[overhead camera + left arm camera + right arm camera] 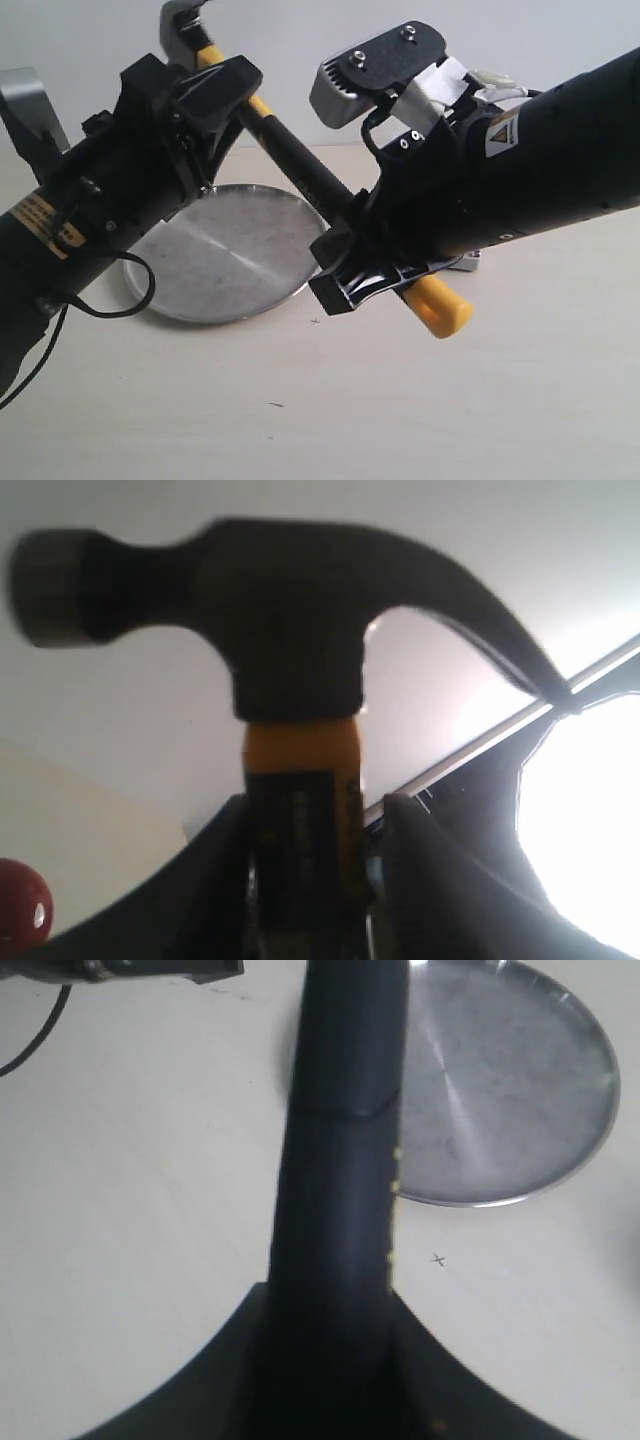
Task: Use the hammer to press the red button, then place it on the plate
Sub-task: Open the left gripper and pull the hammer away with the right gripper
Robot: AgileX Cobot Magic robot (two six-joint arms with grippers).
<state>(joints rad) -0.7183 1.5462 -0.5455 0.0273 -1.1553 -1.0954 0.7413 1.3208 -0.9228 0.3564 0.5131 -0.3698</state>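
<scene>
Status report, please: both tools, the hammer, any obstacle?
Right tool clamped on hammer near yellow end. Left tool straddles handle below head, grip unclear. Hammer in air by plate; plate bare.

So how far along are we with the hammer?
Done: the hammer is up in the air. In hand: right pincer grips its handle near the yellow end; left pincer straddles the neck. Red button: pressed or not, can't tell. Left: setting the hammer on the bare plate.
</scene>
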